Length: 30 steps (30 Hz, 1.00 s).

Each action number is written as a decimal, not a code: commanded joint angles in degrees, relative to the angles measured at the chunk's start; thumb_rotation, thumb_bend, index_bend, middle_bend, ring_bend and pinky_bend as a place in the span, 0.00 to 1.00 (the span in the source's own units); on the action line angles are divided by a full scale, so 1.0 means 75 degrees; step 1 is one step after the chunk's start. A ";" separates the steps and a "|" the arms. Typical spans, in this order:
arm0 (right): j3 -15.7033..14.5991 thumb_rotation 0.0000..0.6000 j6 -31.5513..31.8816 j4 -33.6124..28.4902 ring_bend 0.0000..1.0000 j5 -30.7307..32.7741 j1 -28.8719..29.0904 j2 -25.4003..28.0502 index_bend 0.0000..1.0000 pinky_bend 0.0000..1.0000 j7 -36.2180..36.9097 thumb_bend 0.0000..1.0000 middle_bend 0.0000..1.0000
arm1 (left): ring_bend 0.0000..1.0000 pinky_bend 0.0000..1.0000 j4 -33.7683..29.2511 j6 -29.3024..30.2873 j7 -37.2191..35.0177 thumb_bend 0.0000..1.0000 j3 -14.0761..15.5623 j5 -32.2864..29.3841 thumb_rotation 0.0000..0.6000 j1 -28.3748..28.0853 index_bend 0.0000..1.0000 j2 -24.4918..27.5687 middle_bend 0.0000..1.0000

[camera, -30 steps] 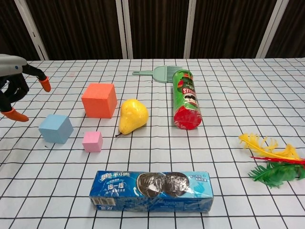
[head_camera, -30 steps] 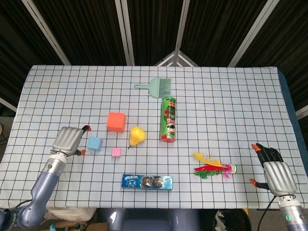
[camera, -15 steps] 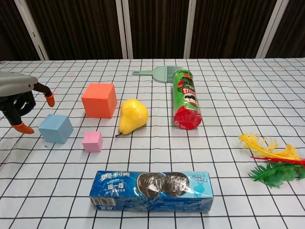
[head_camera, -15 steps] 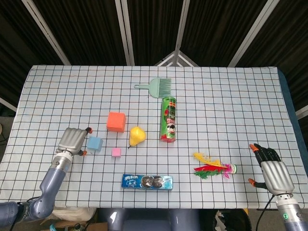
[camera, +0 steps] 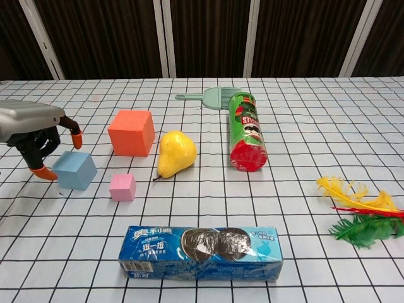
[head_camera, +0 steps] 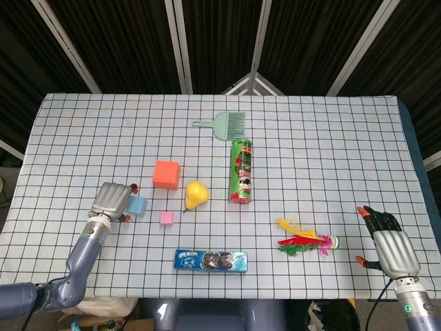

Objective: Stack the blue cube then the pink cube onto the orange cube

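Three cubes lie on the counter (head_camera: pixel 331 138). With the orange cube (camera: pixel 131 132) as reference: the blue cube (camera: pixel 74 170) sits front-left, the pink cube (camera: pixel 122 187) directly in front. Left robot hand (camera: pixel 39 136) hovers at the blue cube, fingers apart, gripping nothing. Right robot hand (head_camera: pixel 391 245), far right, is spread and empty.

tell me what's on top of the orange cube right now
Nothing: the orange cube has a bare top in both views. The blue cube and pink cube sit on the table. What lies directly behind the orange cube is hidden from the chest view.
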 commanded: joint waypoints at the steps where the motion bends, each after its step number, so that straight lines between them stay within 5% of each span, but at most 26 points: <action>1: -0.0005 1.00 -0.0014 -0.0004 0.13 0.0007 0.0006 0.0001 0.04 0.10 -0.0002 0.17 0.10 | 0.65 0.78 0.0052 0.0010 0.0003 0.22 0.0036 -0.0053 1.00 -0.0034 0.33 -0.0034 0.75; 30: -0.0032 1.00 -0.0098 0.0002 0.13 0.0040 0.0047 0.0056 0.04 0.10 0.0188 0.17 0.10 | 0.65 0.78 0.0251 0.0034 -0.0297 0.34 0.0251 -0.0015 1.00 -0.0268 0.40 -0.0117 0.75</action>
